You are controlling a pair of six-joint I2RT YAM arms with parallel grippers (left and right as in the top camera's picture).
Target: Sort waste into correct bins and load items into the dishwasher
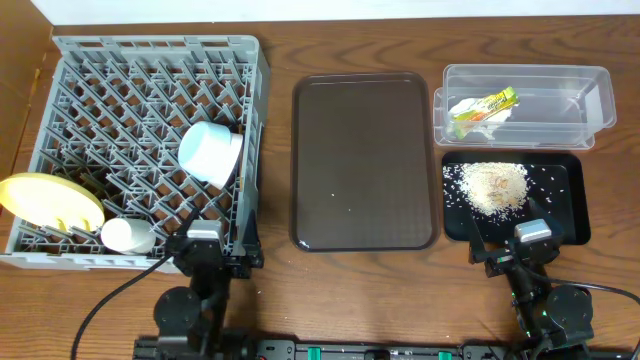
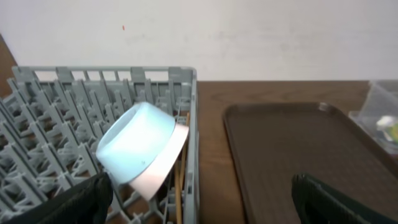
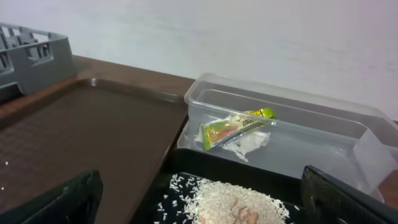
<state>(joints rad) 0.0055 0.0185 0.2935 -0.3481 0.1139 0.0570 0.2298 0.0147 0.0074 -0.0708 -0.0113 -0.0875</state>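
The grey dish rack stands at the left and holds the pale yellow plate, the light blue bowl lying on its side, and the small white bowl. The blue bowl also shows in the left wrist view. The wrapper with white paper lies in the clear tub. The rice heap lies in the black tray. My left gripper is open and empty at the rack's front edge. My right gripper is open and empty at the black tray's front edge.
A large dark brown tray lies between the rack and the bins, with a few stray grains on it. The wooden table edge runs along the front, by both arm bases. A white wall stands behind the table.
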